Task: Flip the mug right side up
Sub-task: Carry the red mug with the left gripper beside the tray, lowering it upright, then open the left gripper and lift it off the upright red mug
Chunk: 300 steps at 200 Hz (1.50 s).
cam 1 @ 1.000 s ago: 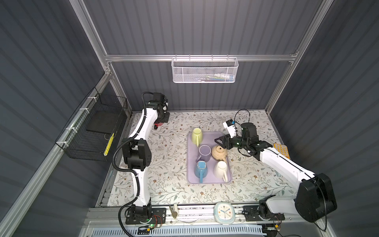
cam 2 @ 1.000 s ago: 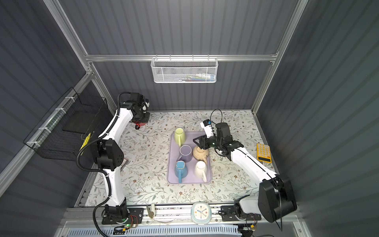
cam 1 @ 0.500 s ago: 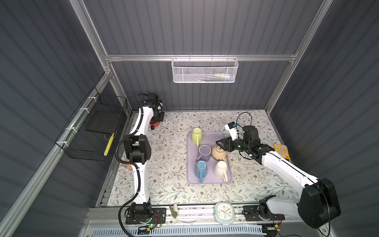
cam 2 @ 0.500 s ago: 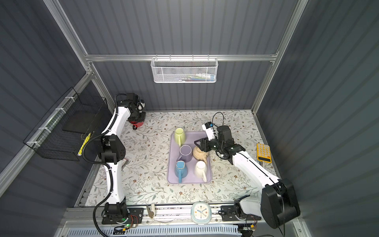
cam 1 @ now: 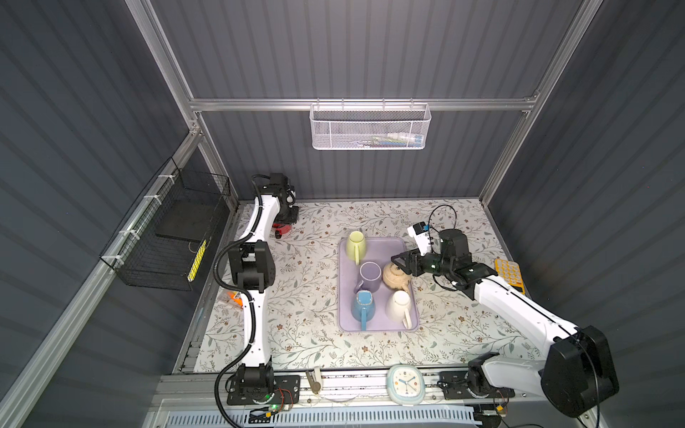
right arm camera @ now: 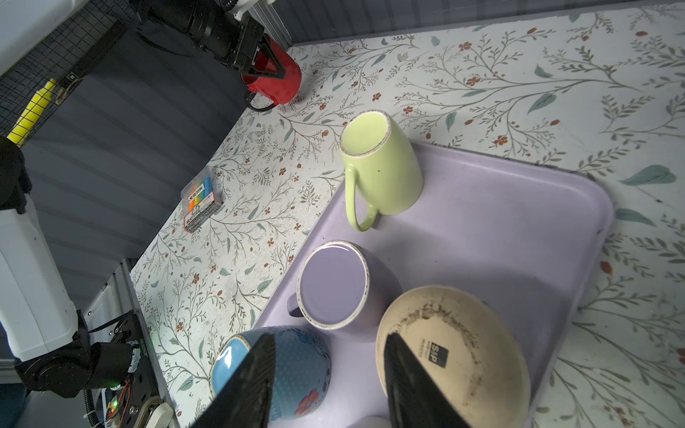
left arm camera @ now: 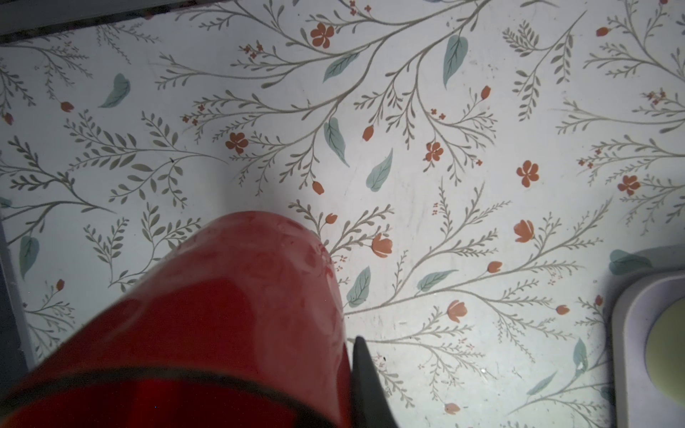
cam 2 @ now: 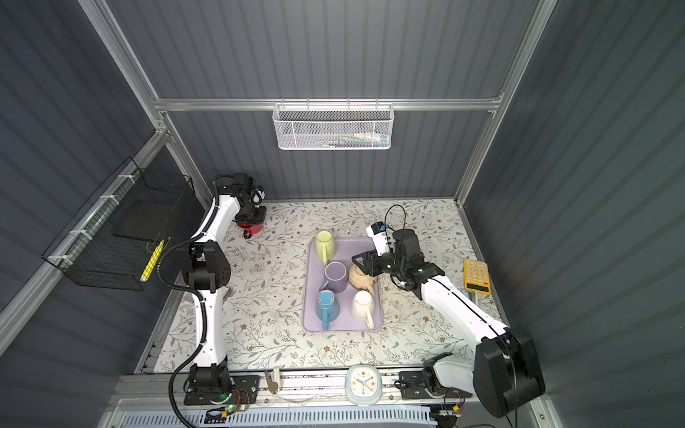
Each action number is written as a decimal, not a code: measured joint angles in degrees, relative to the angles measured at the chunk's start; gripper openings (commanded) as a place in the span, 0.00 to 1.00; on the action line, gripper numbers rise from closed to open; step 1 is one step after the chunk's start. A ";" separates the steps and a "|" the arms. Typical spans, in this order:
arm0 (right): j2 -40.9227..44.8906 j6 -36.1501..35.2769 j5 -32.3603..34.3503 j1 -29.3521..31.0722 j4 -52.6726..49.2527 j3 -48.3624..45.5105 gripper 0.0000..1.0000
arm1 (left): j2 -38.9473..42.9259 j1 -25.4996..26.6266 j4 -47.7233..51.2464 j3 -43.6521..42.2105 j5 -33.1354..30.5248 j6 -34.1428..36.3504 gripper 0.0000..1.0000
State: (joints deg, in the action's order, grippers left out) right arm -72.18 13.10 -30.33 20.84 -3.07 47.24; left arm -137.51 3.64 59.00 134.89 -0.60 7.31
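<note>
Swung slightly back from the left edge, left gripper (right arm camera: 267, 70) with jaws clamped on the red mug (right arm camera: 283, 89) near the table's (cam 1: 307, 289) far left corner; right gripper (cam 1: 398, 264), jaws partly open, above the tan mug (cam 1: 396, 277).

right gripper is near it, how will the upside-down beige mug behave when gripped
The beige mug looks like glazed ceramic: probably rigid, heavyish and slick in a grip. Its rounded sides may let it roll once tipped. The purple mug stands close on the tray, so a knock might chip either.

Red mug (left arm camera: 207, 315) blurry, partly off-frame
</note>
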 measured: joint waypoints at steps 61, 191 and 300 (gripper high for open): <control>-0.61 1.16 0.31 0.26 0.02 0.02 0.50 | -1.62 -0.92 -0.17 0.07 0.20 0.00 0.00; -3.13 2.36 1.97 0.92 0.26 0.98 0.50 | -3.65 -1.88 -3.50 0.04 0.63 -0.44 0.06; -3.30 1.86 2.73 0.92 -1.75 2.71 0.50 | -3.65 -2.36 -8.87 -1.90 0.63 -1.42 0.33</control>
State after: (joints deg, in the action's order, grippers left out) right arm -75.48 14.96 -27.59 21.76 -4.82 49.95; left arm -141.16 1.28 50.13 132.99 0.03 5.89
